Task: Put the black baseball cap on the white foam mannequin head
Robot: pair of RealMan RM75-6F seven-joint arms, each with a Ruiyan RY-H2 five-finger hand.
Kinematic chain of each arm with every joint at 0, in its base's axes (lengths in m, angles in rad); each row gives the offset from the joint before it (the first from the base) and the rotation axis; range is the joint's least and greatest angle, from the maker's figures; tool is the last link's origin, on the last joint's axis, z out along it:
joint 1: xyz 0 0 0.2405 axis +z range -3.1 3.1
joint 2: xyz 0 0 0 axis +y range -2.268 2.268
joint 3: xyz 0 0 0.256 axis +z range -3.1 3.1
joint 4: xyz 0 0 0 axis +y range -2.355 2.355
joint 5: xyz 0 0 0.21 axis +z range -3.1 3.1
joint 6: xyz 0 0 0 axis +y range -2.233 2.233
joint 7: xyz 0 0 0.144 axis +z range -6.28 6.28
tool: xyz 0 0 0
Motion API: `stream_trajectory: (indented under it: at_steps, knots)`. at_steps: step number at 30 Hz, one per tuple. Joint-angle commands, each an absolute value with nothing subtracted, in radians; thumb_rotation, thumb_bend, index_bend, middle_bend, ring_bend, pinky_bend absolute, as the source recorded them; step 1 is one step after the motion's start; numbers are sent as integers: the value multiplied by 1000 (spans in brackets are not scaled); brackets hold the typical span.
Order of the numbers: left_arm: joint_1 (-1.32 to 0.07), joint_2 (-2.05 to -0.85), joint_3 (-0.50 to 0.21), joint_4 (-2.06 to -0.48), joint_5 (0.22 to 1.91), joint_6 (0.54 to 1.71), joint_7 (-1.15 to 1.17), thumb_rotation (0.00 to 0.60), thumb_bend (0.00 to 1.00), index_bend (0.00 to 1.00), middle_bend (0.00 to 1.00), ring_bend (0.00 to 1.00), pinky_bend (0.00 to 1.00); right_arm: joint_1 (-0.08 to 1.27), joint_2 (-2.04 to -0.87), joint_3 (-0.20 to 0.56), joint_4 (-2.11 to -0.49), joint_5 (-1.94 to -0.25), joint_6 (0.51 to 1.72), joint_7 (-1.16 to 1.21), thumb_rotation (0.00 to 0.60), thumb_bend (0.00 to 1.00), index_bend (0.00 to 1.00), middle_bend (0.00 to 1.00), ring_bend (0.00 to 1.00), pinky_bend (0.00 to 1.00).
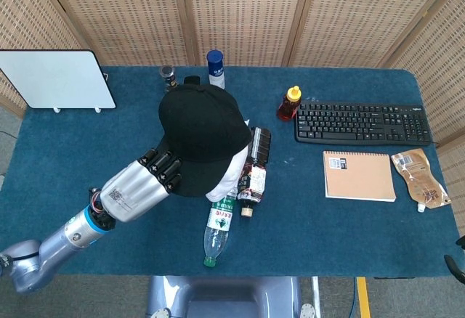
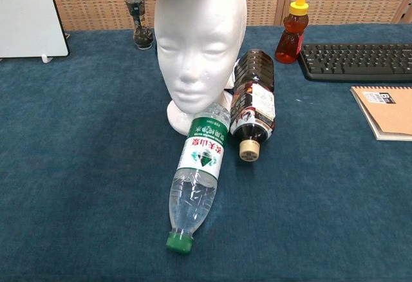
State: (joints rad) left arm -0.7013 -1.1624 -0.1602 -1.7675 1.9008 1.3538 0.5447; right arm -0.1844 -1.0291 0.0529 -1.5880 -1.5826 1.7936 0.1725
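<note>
Head view: the black fabric baseball cap point(image 1: 203, 129) is gripped at its brim by the silver left hand point(image 1: 142, 184) and held over the white foam mannequin head point(image 1: 234, 169), hiding most of it. Chest view: the mannequin head point(image 2: 199, 44) is seen upright on the blue cloth table point(image 2: 77, 166); no cap is seen.

- We see the black cap point(image 1: 203, 125) from above, covering most of the mannequin head point(image 2: 199, 44), brim toward the near-left.
- We see the white foam head upright on the blue counter point(image 2: 77, 166), face toward us, its base touching two lying bottles.
</note>
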Motion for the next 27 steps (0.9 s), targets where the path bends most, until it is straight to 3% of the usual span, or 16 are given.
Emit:
stream_trajectory:
  at_steps: [1,11,27]
  knots:
    - [-708,-1179,-164,-1759,1903,1339,555,600,616,672,483,399,634,-185,-1030,53,-1585,-1581,1792,174,600,234,491,540,563,608]
    - [-740,-1227,-188,-1765,1883,1279,601,600,614,672,482,399,633,-182,-1038,54,-1577,-1573,1779,174,600,233,491,539,563,608]
    - [-703,-1211,-131,-1780,1906,1262,610,600,604,672,483,400,626,-181,-1044,52,-1567,-1566,1766,180,600,234,492,539,563,607]
